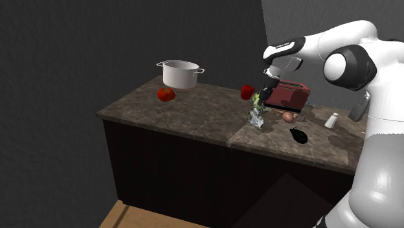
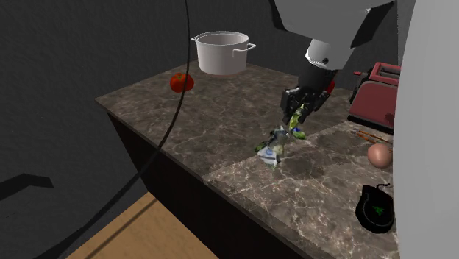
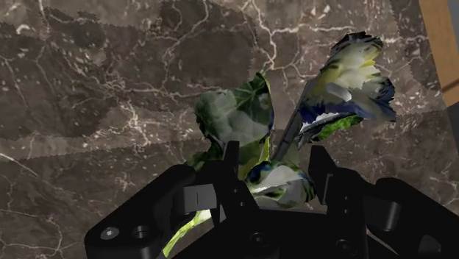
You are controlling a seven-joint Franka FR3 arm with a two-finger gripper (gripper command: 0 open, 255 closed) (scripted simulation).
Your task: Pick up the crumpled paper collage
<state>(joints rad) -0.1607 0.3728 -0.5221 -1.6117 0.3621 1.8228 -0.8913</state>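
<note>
As claw (image 3: 276,169) clamps crumpled paper collage (image 3: 235,114), it dangles over counter (image 2: 221,110) nr toaster (image 2: 375,92).

No legible text or markings

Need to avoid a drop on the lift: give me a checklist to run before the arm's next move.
1. Hand shut on the crumpled paper collage: ok, both fingers clasp it.
2. Grip near the collage's middle: not ok; most of it hangs beyond the fingers.
3. Collage off the countertop: cannot tell; its lower end hangs at the surface.
4. Toaster apart from the collage: ok.
5. Brown round thing apart from the collage: ok.
</note>
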